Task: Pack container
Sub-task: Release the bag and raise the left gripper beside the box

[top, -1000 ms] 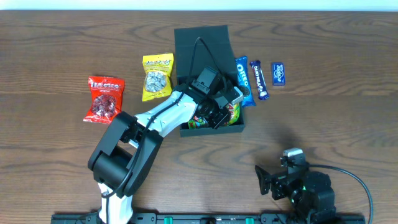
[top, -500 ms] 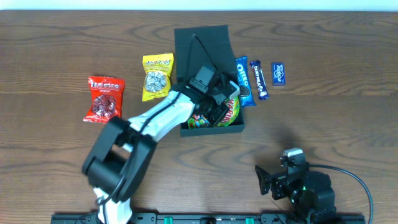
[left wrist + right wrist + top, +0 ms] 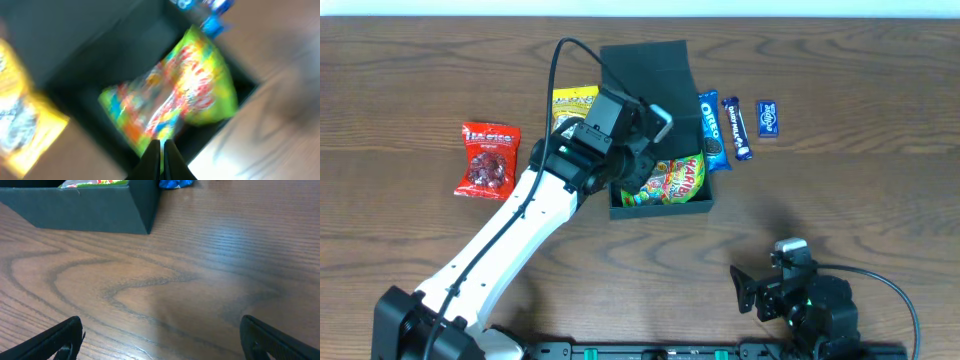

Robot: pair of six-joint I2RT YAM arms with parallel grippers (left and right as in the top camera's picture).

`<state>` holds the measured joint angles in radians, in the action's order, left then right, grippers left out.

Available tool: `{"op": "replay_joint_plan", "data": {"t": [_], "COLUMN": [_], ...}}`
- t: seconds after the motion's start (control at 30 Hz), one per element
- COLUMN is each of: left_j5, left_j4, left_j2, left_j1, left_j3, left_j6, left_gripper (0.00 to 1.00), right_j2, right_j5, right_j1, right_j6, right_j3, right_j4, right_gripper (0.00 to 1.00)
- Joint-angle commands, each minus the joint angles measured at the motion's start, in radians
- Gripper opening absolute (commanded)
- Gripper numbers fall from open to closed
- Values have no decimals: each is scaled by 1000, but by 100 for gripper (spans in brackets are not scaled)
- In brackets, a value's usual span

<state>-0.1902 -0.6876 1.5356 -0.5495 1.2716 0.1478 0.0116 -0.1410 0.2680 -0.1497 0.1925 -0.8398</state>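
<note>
Dark container [image 3: 660, 209] holds a gummy bag [image 3: 678, 178]; only the wrist view reveals the left claw [image 3: 161, 150] closed, right claw [image 3: 162, 337] splayed.

Overhead evenly lit, soft shadows; left wrist view motion-blurred, container [image 3: 95, 50] smeared; right wrist view sharp.

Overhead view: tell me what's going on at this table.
The left end effector hovers shut and empty above the open container, where a green gummy bag already lies. A yellow packet and a red packet wait to its left; an Oreo pack, a chocolate bar and a small blue packet to its right. The right end effector rests open, away from it all.
</note>
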Motion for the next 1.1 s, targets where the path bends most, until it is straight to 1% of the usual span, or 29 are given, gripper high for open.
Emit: {"op": "replay_joint_plan", "data": {"t": [0.0,0.07,0.17,0.2,0.23,0.27,0.33,0.47,0.63,0.8,0.87,1.0,1.07], "left_j5": [158,174,201,201,201,201,194,184,131,111,111,113,128], "left_j4": [-45,-62,-61,-55,-47,-33,-8,51,124,146,148,150,150], "left_j2": [1,1,2,2,2,3,9,34,83,140,145,145,145], "left_j1": [14,27,54,65,73,83,100,108,108,108,108,108,108], "left_j3": [1,-5,-25,-36,-46,-64,-98,-167,-207,-207,-207,-207,-207], "left_j6": [-92,-158,-209,-212,-212,-212,-219,-281,-286,-287,-286,-286,-285], "left_gripper": [6,6,6,18,35,47,42,43,44,42,40,40,37], "right_j2": [-6,-6,-6,-6,-6,-6,-6,-6,-6,-6,-6,-6,-6], "right_j5": [3,3,3,3,3,3,3,3,3,7,7,6,6], "right_j1": [16,16,16,16,16,16,16,16,16,16,16,16,16], "right_j6": [-10,-10,-10,-10,-10,-10,-10,-10,-10,-10,-10,-10,-10], "right_j3": [-5,-5,-5,-5,-5,-5,-5,-5,-5,-5,-5,-5,-5], "right_j4": [-1,-2,-1,-1,-1,-1,-1,-1,-1,-1,-1,-1,-1], "right_gripper": [99,99,99,99,99,99,99,99,99,99,99,99,99]}}
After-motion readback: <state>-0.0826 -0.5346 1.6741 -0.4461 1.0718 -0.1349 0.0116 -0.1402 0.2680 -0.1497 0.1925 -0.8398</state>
